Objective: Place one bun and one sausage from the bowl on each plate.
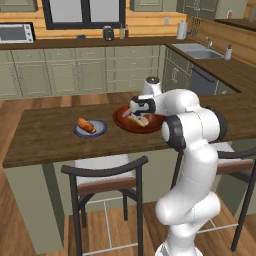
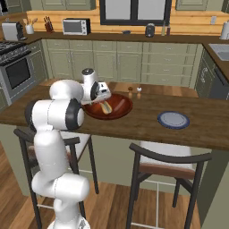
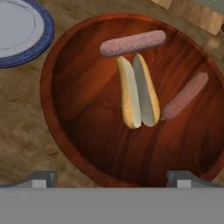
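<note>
Hand view: I look straight down into the bowl (image 3: pixel 78 127), which sits directly beneath my claw (image 3: pixel 111 177). A split bun (image 3: pixel 138 94) lies at its centre, one sausage (image 3: pixel 132 43) touching the bun's far end and a second sausage (image 3: pixel 186 95) lying just beside the bun. An empty plate (image 3: pixel 26 48) rests on the wood near the bowl's rim, at the upper left of this view.

Left base view: the bowl (image 1: pixel 122 121) stands on a dark wooden island counter (image 1: pixel 45 135), and the other plate (image 1: pixel 100 131) beside it carries a bun (image 1: pixel 86 125); I cannot tell whether a sausage lies there too. Two stools (image 1: pixel 107 172) stand at the near side.

Right base view: green-grey cabinets (image 2: pixel 116 60), a microwave (image 2: pixel 76 26) and a stove (image 2: pixel 15 67) line the room behind.

Claw: both fingertips (image 3: pixel 41 178) stand spread wide at the bowl's near rim, holding nothing and touching nothing.
</note>
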Available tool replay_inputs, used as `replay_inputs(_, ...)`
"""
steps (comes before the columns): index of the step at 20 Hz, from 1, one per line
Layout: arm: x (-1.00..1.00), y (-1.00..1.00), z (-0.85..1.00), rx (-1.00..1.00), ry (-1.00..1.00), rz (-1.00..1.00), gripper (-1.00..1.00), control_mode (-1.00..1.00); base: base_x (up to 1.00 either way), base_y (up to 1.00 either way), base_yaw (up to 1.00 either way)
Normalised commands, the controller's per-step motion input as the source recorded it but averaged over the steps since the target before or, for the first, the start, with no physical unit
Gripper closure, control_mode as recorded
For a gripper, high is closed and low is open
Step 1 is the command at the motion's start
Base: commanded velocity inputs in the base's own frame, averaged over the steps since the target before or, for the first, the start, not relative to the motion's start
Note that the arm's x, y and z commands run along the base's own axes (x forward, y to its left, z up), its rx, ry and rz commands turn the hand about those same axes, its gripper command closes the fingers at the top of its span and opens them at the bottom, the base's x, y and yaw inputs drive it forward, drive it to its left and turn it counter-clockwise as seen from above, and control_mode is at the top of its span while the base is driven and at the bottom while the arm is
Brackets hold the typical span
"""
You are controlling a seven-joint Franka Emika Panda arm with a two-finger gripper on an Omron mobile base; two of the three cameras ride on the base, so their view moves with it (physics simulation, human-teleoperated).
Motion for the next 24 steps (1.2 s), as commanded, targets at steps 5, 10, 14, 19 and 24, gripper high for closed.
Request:
replay_inputs(5,0.67,-0.2,-0.36,0.03,0.17,-0.01,-1.0,-1.0,0.0,0.0,0.0)
replay_inputs(10,-0.01,-0.44,-0.36,0.0,-0.07,0.0,-1.0,-1.0,0.0,0.0,0.0)
replay_inputs(14,0.01,-0.04,-0.4,0.0,0.0,0.0,-1.0,-1.0,0.0,0.0,0.0)
replay_inputs(19,0.27,0.0,-0.11,0.0,-0.01,0.0,-1.0,-1.0,0.0,0.0,0.0)
replay_inputs(24,0.5,0.02,-0.01,0.0,0.0,0.0,-1.0,-1.0,0.0,0.0,0.0)
